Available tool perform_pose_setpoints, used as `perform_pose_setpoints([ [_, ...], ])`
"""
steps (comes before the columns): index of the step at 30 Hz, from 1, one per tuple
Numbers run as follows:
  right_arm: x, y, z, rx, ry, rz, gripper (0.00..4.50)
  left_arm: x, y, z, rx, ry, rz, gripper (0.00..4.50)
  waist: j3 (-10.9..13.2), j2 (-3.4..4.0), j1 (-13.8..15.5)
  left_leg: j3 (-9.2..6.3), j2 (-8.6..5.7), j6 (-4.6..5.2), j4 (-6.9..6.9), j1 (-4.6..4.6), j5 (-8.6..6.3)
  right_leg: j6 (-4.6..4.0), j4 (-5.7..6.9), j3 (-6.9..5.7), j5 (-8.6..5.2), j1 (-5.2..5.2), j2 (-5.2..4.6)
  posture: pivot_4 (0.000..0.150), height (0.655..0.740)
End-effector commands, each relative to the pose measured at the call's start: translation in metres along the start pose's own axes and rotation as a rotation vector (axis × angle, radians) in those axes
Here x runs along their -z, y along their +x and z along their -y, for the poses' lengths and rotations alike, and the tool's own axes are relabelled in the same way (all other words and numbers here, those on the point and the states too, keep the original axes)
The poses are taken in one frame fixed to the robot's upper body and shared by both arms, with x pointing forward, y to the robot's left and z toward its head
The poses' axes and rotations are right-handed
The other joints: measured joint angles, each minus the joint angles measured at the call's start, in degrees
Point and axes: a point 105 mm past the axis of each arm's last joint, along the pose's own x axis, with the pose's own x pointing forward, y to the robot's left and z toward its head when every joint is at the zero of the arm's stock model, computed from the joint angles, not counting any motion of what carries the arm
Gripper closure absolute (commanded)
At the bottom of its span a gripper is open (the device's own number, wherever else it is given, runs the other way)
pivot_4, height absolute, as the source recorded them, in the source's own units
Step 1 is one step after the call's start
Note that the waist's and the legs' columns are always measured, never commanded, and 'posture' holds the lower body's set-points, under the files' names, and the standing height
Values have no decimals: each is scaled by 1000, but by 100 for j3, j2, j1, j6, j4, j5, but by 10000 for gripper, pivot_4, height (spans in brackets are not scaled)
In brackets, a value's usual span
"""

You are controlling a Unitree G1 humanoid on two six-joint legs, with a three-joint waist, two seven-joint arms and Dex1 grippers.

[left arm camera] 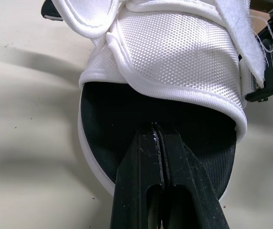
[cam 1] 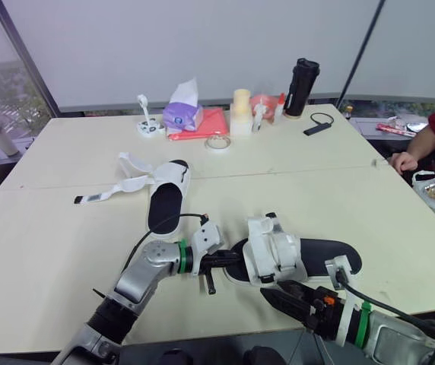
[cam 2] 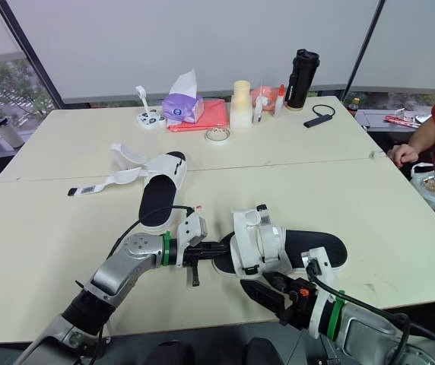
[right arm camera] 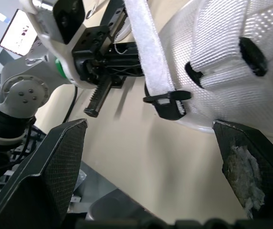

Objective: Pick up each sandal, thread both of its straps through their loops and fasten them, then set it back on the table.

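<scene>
Pinched flat with no gap between its two fingers, the left gripper [cam 1: 233, 260] lies with its tips on the black insole at the toe end of the near sandal [cam 1: 293, 258], just under the edge of the white mesh upper [left arm camera: 174, 52]. Nothing shows between the fingers, so it looks to be pinning the sole rather than gripping it. The right gripper [right arm camera: 146, 126] is spread wide, and a white strap [right arm camera: 143, 52] with a black plastic piece [right arm camera: 167, 102] at its end hangs between the two fingers without touching either.

Seen from the head, the near sandal's long axis runs from 9 to 3 o'clock across the table [cam 1: 65, 228], toe toward the left gripper and heel at 3. Its upper sits at 12 o'clock from the right gripper, just beside it, so the right arm is better placed to take the strap. The far sandal [cam 1: 164, 199] lies at 11 o'clock, well apart, with its straps splayed loose toward 9.
</scene>
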Motion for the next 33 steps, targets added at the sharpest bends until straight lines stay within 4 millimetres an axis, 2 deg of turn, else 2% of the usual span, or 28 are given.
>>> perform_pose_setpoints([
  [1, -11, 1, -15, -56, -48, 37, 572, 60, -9, 0, -60, -146, -205, 45000, 0, -1, 0, -2, 0, 0, 0, 1, 0, 0, 0, -2, 0, 2, 0, 1500, 7400],
  [12, -16, 5, -16, -70, -44, 57, 572, 60, -8, 0, -63, -148, -201, 45000, 1, -3, -6, -10, 2, 0, 3, 3, 0, 4, 0, -18, -2, 8, 2, 1500, 7400],
  [15, -15, 6, -17, -74, -42, 56, 9728, 61, -8, 0, -66, -152, -200, 45000, 0, -1, -4, -14, 4, 0, 3, 4, 0, 5, 0, -20, -3, 10, 2, 1500, 7400],
  [17, -13, 7, -17, -73, -42, 48, 18939, 61, -8, 0, -67, -154, -199, 45000, 0, 2, 5, -14, 4, 0, 3, 2, 0, 4, 0, -20, -3, 8, 1, 1500, 7400],
  [19, -8, 9, -14, -68, -39, 25, 30909, 61, -8, -1, -69, -153, -199, 45000, 0, 1, 8, -15, 4, 0, 3, 0, 0, -2, 0, -22, 1, 8, 1, 1500, 7400],
  [22, -2, 9, -10, -54, -36, 3, 44539, 61, -8, 0, -71, -152, -198, 45000, 0, 2, 9, -17, 4, 1, 3, -1, 0, -2, 0, -25, 1, 8, 1, 1500, 7400],
  [27, 9, 7, -7, -39, -39, -51, 44539, 61, -8, 0, -71, -152, -199, 45000, -1, 3, 8, -19, 4, 1, 3, -1, 0, -2, 0, -30, 0, 9, 1, 1500, 7400],
  [33, 36, -3, -4, -28, -64, -193, 44539, 61, -9, 1, -67, -152, -202, 45000, -3, 4, 12, -21, 4, 1, 3, 0, 0, -1, 0, -37, 0, 10, 2, 1500, 7400],
])
